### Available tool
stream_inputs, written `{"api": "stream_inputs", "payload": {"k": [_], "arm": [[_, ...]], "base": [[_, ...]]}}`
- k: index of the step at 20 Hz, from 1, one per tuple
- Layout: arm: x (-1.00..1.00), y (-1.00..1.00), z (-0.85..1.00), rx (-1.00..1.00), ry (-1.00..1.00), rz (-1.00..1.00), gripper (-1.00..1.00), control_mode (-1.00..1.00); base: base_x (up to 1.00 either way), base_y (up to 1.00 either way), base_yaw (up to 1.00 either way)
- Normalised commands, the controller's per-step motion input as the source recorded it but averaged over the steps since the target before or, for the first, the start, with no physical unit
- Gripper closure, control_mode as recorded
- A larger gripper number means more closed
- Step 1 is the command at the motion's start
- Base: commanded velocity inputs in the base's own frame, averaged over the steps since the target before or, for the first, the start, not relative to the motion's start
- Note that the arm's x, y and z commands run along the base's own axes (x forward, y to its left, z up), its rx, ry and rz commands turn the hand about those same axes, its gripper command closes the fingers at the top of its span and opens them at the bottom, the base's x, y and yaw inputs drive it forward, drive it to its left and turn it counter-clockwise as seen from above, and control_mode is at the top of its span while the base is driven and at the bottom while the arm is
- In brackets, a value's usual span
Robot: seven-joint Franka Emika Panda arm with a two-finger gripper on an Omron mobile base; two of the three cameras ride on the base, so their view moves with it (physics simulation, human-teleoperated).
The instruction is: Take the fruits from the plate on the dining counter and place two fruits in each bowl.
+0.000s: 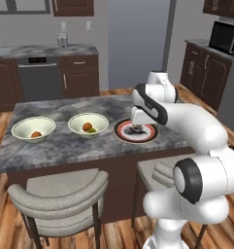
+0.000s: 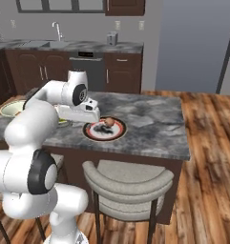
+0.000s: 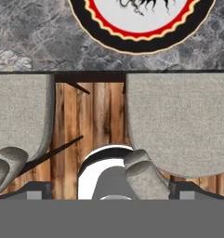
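My tool (image 1: 138,127) hangs over the plate (image 1: 149,135) on the surface (image 1: 50,151), fingers spread apart and holding nothing. One brownish fruit (image 2: 108,122) sits on the plate. The left bowl (image 1: 21,128) holds one fruit, the right bowl (image 1: 100,121) two.

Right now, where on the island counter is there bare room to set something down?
Free: the stone right of the plate out to the counter end, and the back strip behind the bowls. Crowded: the front-left stretch, where both bowls and the plate sit in a row.
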Motion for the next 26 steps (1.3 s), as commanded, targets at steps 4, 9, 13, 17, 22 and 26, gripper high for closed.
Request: {"api": "stream_inputs", "payload": {"k": [4, 9, 13, 17, 22, 26], "arm": [[0.0, 0.0, 0.0, 0.0, 0.0, 0.0, -1.0, 1.0], [0.4, -0.13, 0.0, 0.0, 0.0, 0.0, -1.0, -1.0], [1.0, -0.36, -0.13, 0.0, 0.0, -0.01, -1.0, -1.0], [1.0, -0.28, -0.26, 0.0, 0.01, -0.01, -1.0, -1.0], [0.91, -0.06, -0.43, 0.0, 0.03, 0.0, -1.0, -1.0], [0.72, -0.13, -0.46, 0.0, 0.01, 0.0, -1.0, -1.0]], "base": [[0.74, -0.08, 0.0], [0.43, -0.06, 0.0], [0.0, 0.0, 0.0], [0.0, 0.0, 0.0], [0.0, 0.0, 0.0], [0.0, 0.0, 0.0]]}}
